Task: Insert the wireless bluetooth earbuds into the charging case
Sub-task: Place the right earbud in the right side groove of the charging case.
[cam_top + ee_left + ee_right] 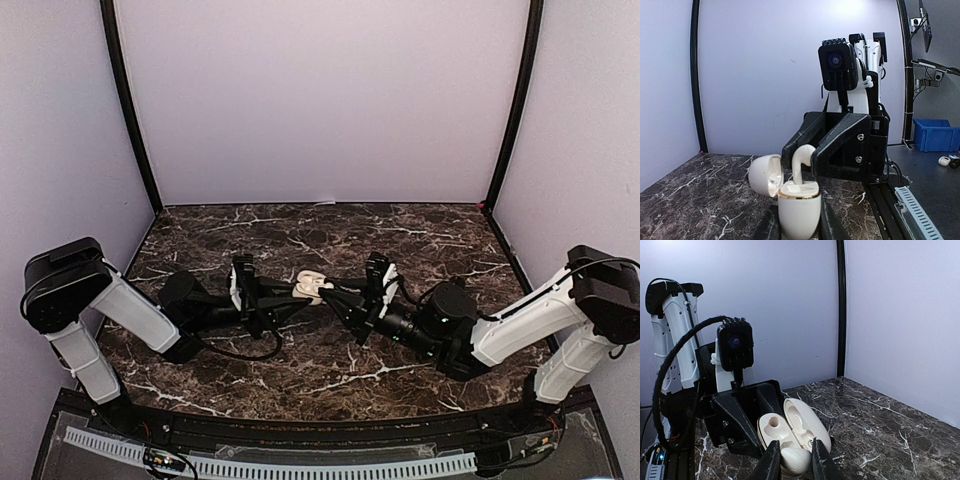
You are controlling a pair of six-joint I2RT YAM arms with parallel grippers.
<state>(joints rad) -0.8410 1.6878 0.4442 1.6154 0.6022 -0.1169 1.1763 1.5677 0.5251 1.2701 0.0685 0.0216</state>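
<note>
The left pincer (799,226) grips the charging case (799,202); the right pincer (793,462) holds an earbud (800,159) halfway in. Next, press gently.

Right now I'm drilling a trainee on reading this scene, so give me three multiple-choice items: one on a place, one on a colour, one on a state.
1. Where is the charging case? A flat on the table; B in the left pincer; C in a blue bin.
2. What colour is the case? A black; B white; C red.
3. How is its lid? A open; B shut; C missing.
Key: B, the pincer's fingers flank it in the left wrist view; B, its shell is white; A, the lid is hinged back beside the earbud.
</note>
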